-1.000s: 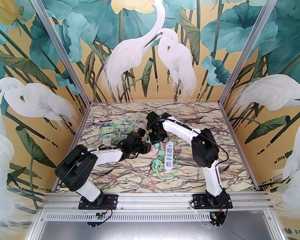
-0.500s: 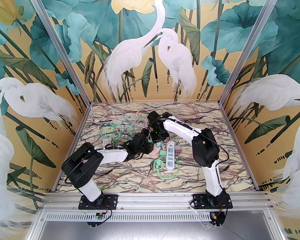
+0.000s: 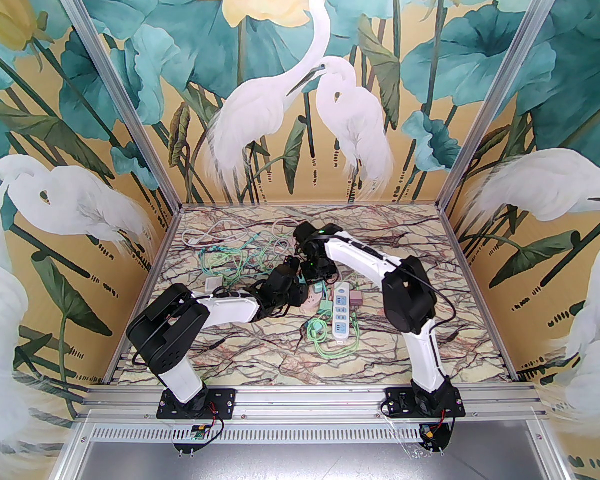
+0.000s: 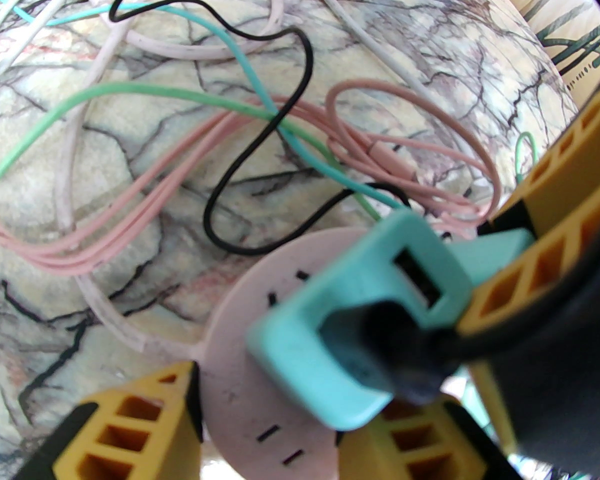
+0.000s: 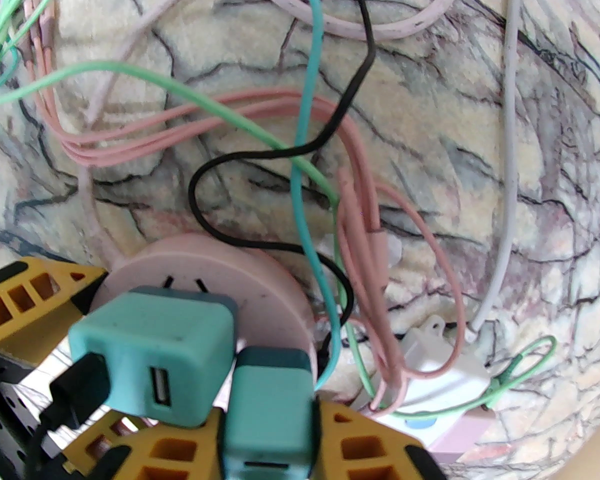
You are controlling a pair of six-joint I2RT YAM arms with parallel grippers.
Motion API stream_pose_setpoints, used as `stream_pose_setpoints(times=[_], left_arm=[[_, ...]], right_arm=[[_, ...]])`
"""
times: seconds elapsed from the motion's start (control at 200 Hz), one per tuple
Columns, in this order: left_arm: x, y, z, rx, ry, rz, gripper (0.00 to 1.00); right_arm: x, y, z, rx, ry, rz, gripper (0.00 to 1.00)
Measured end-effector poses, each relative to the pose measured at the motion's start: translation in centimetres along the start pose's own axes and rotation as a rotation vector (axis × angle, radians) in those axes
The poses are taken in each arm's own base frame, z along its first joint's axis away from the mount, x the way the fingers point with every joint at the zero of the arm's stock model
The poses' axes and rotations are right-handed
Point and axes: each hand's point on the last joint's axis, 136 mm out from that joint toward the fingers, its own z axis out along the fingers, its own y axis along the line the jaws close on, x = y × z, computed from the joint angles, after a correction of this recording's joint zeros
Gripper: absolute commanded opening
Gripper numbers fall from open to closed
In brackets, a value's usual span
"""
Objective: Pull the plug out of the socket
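Marble bench [image 5: 430,118]: left claw [image 4: 275,398] clenched on pink socket [image 5: 272,293]; right claw [image 5: 270,418] grasping teal plug [image 5: 267,383], upright on socket face. Pull straight off.

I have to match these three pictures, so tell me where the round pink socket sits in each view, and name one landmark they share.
Top external: the round pink socket lies mid-table, just left of the white power strip.
Left wrist: bottom centre, partly under the teal USB plug.
Right wrist: lower left, behind that same plug.
Shared landmark: the teal USB plug seated on the socket's face.
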Motion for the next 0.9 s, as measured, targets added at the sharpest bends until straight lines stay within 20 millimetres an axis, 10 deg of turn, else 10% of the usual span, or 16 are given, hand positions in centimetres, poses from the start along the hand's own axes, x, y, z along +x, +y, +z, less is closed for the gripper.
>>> stream_pose_setpoints(times=[0.9], left_arm=[[-0.5, -0.7, 0.9, -0.005, 0.025, -0.005, 0.41]], right_arm=[[-0.5, -1.0, -0.5, 0.149, 0.008, -0.031, 0.2]])
